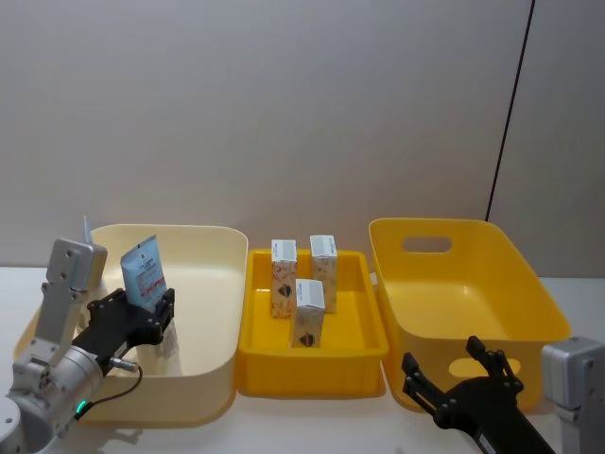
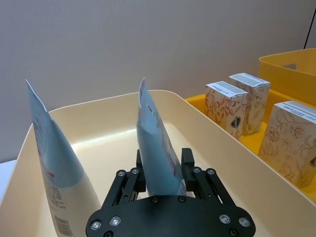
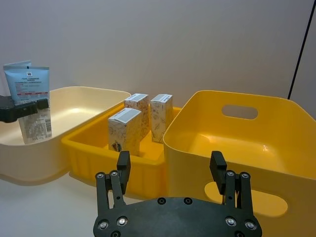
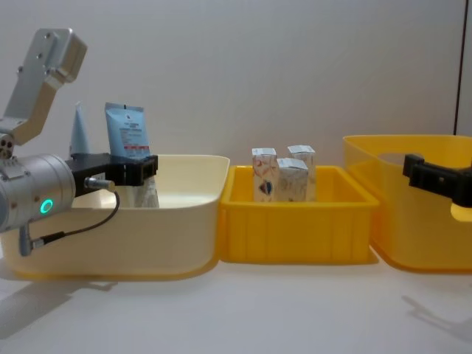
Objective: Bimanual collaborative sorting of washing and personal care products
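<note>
Chest view: left claw (image 4: 136,169) grips pale blue tube (image 4: 126,131) upright, crimp up

Pale white surface (image 1: 312,430), smooth and matte, meeting a grey wall at the back. Loaded with three plastic containers in one row from left to right, set close together. At the left, a cream bin (image 1: 216,312), high-walled, with rounded corners. In the middle, a low yellow tray (image 1: 312,371), pressed side to side against the cream bin. At the right, a deep yellow bin (image 1: 473,284) with a slot handle cut in its near and far walls, tight beside the tray. Soft shadows across the front strip.
</note>
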Robot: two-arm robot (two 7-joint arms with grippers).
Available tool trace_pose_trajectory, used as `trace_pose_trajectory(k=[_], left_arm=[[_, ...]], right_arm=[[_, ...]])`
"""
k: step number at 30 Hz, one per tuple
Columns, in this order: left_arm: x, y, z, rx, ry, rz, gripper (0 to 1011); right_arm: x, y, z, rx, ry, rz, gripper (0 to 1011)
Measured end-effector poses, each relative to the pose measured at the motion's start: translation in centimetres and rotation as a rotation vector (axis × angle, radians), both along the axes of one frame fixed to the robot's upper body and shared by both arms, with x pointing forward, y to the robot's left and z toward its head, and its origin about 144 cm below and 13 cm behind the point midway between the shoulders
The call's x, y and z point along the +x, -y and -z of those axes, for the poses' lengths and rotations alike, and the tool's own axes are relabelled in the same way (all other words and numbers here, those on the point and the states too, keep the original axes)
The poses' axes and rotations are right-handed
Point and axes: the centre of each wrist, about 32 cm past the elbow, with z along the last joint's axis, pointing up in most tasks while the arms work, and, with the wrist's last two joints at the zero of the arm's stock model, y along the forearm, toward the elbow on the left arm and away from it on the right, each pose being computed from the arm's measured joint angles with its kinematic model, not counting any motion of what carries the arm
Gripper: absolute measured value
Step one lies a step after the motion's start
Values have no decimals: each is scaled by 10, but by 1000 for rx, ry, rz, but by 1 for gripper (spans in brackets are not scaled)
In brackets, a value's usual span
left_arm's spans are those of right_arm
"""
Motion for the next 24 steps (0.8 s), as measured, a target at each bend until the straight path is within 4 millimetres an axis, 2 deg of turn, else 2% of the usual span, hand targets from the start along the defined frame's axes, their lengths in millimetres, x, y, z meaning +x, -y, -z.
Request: trace_pose_trajectory(k=[3,10,24], left_arm=[[0,0,0,-2,2,1,367],[-1,-4,0,-20,27,20,313],[-6,-20,-13,-69,126,88,272]], right_arm=[[0,0,0,0,0,0,1001],[0,0,0,0,0,0,1001],[0,0,0,0,0,0,1002]])
